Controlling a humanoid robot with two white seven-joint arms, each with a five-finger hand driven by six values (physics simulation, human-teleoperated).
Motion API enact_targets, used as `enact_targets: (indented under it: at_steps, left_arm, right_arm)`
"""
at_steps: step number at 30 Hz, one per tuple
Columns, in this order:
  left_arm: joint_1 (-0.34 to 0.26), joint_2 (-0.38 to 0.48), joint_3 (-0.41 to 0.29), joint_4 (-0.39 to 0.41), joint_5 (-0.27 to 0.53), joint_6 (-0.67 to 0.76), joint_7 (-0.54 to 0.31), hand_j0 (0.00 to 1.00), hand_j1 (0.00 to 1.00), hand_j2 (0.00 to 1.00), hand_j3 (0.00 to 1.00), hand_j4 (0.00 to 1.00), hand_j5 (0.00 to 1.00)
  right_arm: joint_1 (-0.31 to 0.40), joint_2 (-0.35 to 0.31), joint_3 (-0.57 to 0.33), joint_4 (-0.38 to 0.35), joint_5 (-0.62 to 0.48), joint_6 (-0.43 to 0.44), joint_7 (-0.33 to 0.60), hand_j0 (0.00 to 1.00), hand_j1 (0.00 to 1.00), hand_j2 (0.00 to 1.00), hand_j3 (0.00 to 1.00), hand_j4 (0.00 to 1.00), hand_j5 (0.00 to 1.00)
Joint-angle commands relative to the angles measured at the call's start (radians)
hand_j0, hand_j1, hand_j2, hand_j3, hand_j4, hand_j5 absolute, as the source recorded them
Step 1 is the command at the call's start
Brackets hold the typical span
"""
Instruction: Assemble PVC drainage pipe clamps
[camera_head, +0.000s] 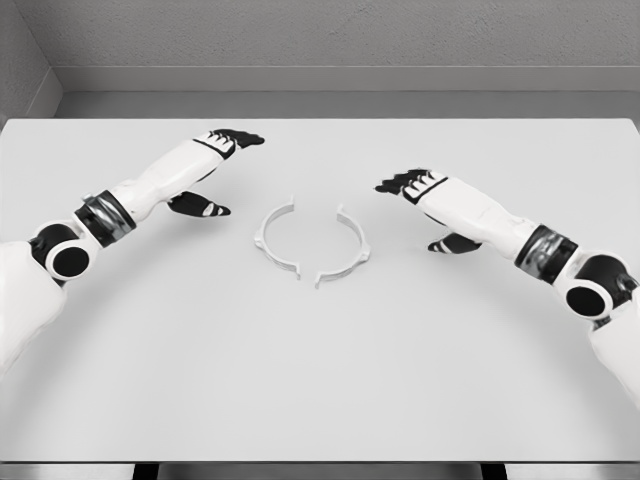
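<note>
Here, table: a plain white table (320, 380) fills most of the head view, with a grey wall and floor behind its far edge.
Left clamp half: a white curved half-ring (274, 238) lies flat near the table's middle, its open side facing right, with small tabs at both ends.
Right clamp half: a matching white half-ring (348, 248) lies just beside the first, open side facing left; the two arcs face each other as a broken circle, with gaps at the far and near ends, not joined.
Left hand: the left hand (215, 160) hovers over the table to the left of the clamp halves and a little beyond them, dark fingers (243, 138) stretched out loosely toward the far right, thumb hanging below the palm; it grips nothing.
Right hand: the right hand (425, 195) hovers to the right of the clamp halves, fingers (396, 184) extended toward the left, thumb dropped below; it too has hold of nothing.
Spacing: both hands are clear of the clamp halves, one on each side.
</note>
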Motion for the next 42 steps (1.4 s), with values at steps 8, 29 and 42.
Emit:
enact_targets:
  at_steps: [8,29,42]
  left_arm:
    - [0.005,-0.046,-0.027,0.041,0.003,0.000,0.001,1.00,1.00,1.00,1.00,1.00,1.00]
    - [0.012,-0.089,-0.027,0.081,0.004,0.000,0.001,1.00,1.00,1.00,1.00,1.00,1.00]
    - [0.014,-0.120,-0.029,0.080,-0.011,0.000,-0.001,1.00,1.00,1.00,1.00,1.00,1.00]
  right_arm:
    - [0.195,-0.242,-0.368,-0.172,-0.261,-0.077,-0.002,1.00,1.00,1.00,1.00,1.00,1.00]
    - [0.190,-0.198,-0.377,-0.130,-0.255,-0.077,-0.004,1.00,1.00,1.00,1.00,1.00,1.00]
    - [0.189,-0.196,-0.376,-0.133,-0.255,-0.077,-0.004,1.00,1.00,1.00,1.00,1.00,1.00]
